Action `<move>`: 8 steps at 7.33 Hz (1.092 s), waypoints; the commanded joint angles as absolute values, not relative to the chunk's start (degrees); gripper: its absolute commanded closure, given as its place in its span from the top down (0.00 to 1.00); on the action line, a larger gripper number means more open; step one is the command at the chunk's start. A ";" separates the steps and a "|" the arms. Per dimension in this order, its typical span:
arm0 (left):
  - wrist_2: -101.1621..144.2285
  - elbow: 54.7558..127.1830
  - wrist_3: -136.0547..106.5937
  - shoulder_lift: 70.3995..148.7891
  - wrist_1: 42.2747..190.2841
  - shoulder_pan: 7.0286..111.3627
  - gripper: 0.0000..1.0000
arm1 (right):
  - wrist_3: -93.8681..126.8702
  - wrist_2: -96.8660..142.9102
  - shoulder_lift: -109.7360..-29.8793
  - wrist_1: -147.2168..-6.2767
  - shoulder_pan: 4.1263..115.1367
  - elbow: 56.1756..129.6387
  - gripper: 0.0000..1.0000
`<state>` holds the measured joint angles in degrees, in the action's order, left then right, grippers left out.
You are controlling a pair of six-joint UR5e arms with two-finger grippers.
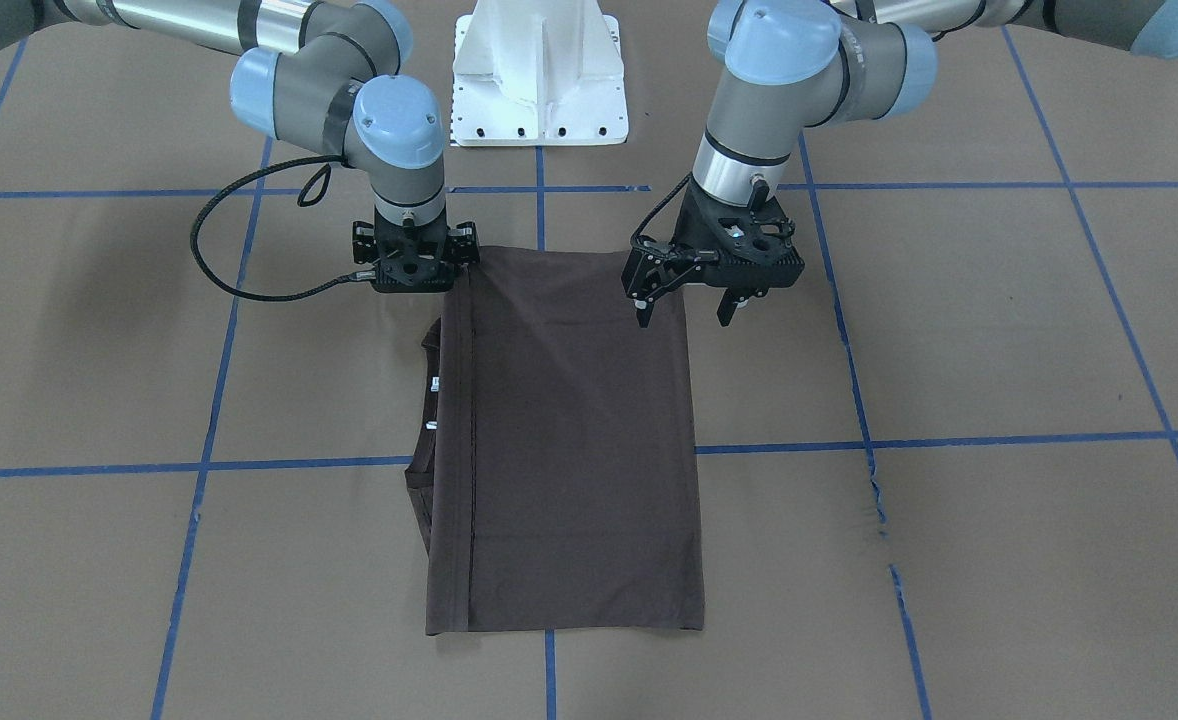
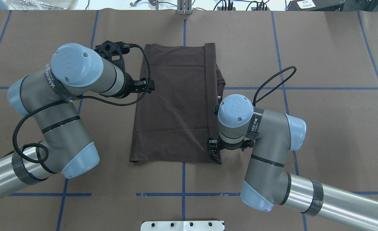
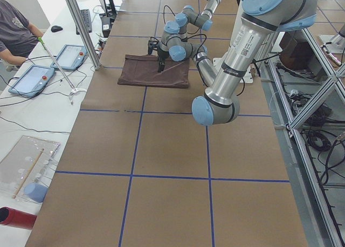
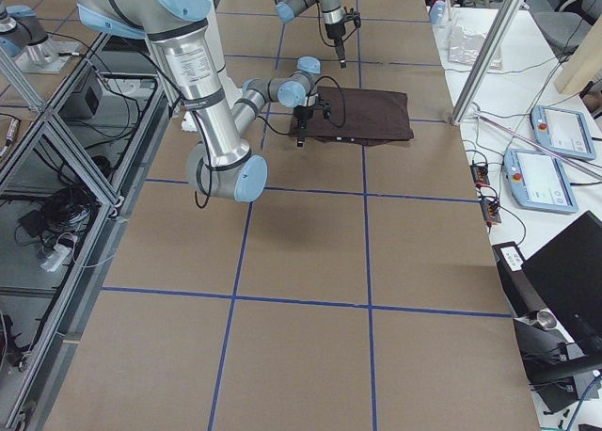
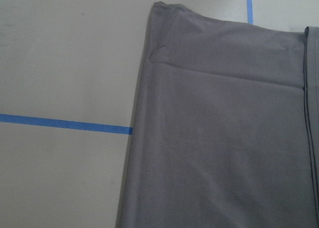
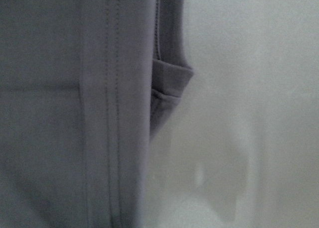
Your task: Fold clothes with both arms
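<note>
The dark brown T-shirt [image 1: 569, 450] lies flat on the brown table, folded into a long rectangle, and also shows in the overhead view [image 2: 173, 106]. A stitched hem strip runs along its edge on my right side, where the collar and white labels [image 1: 433, 383] peek out. My left gripper [image 1: 683, 312] is open and empty, high above the shirt's left edge near the robot's end. My right gripper [image 1: 412, 262] is over the shirt's near right corner [image 2: 215, 149]. Its fingers are hidden under the wrist. The right wrist view shows blurred cloth [image 6: 60, 113] and bare table.
The white base pedestal [image 1: 539, 70] stands at the table's robot side. Blue tape lines [image 1: 549, 450] grid the brown table cover. A seated operator [image 3: 16, 31] and touch tablets [image 3: 70, 55] are beyond the table's far side.
</note>
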<state>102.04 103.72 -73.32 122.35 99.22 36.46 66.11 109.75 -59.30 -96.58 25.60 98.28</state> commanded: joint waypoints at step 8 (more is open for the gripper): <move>101.95 102.40 -73.13 122.08 100.90 36.47 1.00 | 60.91 102.83 -57.83 -96.06 21.62 102.30 0.99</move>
<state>101.93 102.73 -73.19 122.08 100.83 36.47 61.90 104.14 -57.64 -96.11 22.34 101.59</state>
